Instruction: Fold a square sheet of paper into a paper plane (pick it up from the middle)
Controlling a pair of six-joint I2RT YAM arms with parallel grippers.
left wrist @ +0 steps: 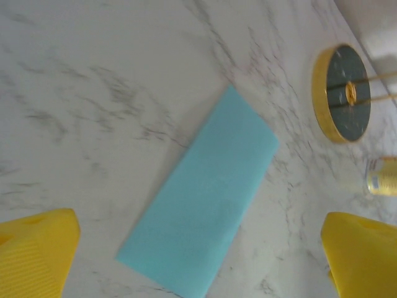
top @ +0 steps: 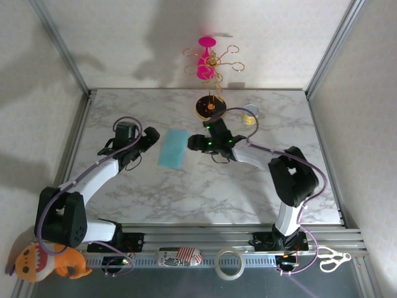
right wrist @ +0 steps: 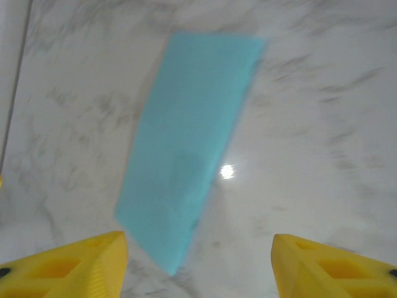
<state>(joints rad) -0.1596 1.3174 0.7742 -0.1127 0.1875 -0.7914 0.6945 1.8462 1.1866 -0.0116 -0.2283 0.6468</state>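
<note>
1. From above: the sheet of paper (top: 173,148) lies flat on the table (top: 186,192). It shows as a long narrow rectangle rather than a square, so I judge it is folded in half once. My left gripper (top: 151,138) sits just beside its long edge at 9 o'clock. My right gripper (top: 193,143) sits just beside the opposite edge at 3 o'clock. Neither holds anything. The stand base (top: 209,107) is at 1 o'clock from the paper, apart from it.

2. Left wrist: my yellow fingers (left wrist: 37,248) stand wide apart with nothing clamped. The paper runs from 7 o'clock up to 1 o'clock across the marble. The stand base is at 2 o'clock and a small jar (left wrist: 381,176) at 3 o'clock.

3. Right wrist: these fingers (right wrist: 68,264) are parted too, and empty. The paper stretches from 6 o'clock up to 12 o'clock, its near corner lying closer to my left-hand finger.

4. Doing the step well:
   - I judge the nose corners come next.
   - Thin paper will skid on smooth marble, so one gripper should pin the sheet while the other works.
   - The working finger should slide under a corner low and slowly.
   - I cannot tell which long edge is the crease, so I would check that before lifting.
   - I would then line the corner up carefully and press the fold flat.
</note>
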